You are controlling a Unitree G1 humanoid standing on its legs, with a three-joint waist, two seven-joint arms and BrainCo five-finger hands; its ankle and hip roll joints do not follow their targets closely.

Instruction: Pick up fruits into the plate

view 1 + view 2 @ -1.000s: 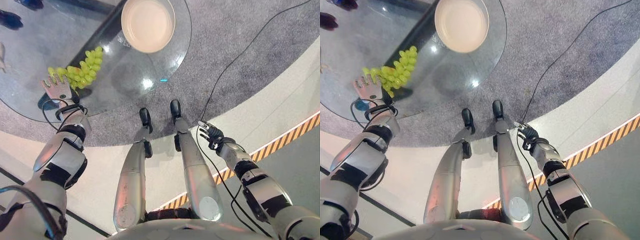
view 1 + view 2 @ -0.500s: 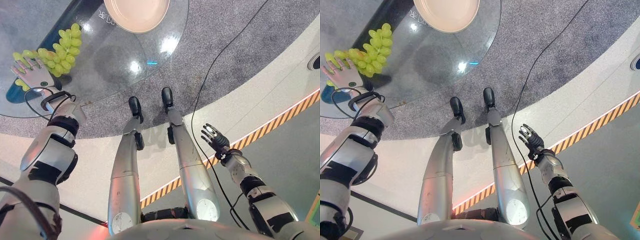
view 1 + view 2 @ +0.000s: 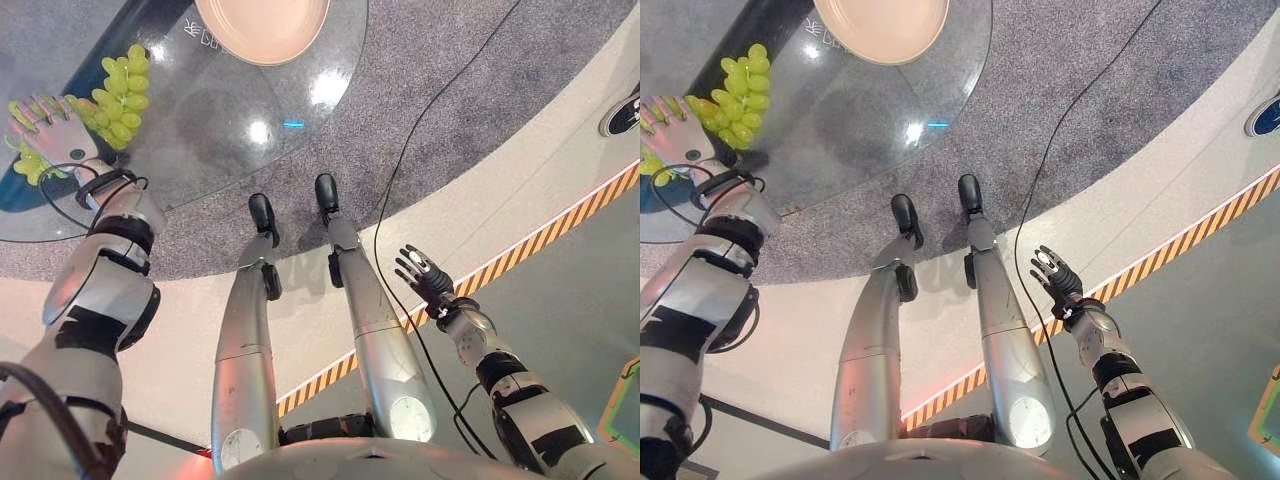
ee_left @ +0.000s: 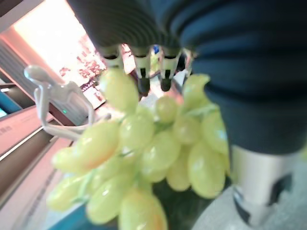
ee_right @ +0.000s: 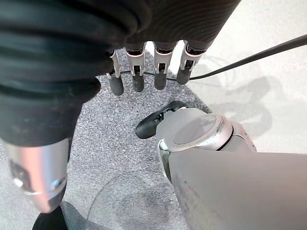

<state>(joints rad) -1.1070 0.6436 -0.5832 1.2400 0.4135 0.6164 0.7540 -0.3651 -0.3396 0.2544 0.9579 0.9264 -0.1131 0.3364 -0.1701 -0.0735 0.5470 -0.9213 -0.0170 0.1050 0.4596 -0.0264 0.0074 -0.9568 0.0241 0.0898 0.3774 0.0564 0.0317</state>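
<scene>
Left hand (image 3: 55, 140) fingers straight over grapes (image 3: 118, 95), apparently running lengthwise towards the plate (image 3: 262, 25).

Round glass table (image 3: 200, 150), grey carpet (image 3: 450, 90)

1. I count one bunch of green grapes (image 3: 112, 92), lying under my left hand's (image 3: 52, 130) fingers and out to their right; single grapes are too many to count.
2. One cream plate (image 3: 262, 25), well beyond that hand.
3. One round glass table (image 3: 210, 120) under both.
</scene>
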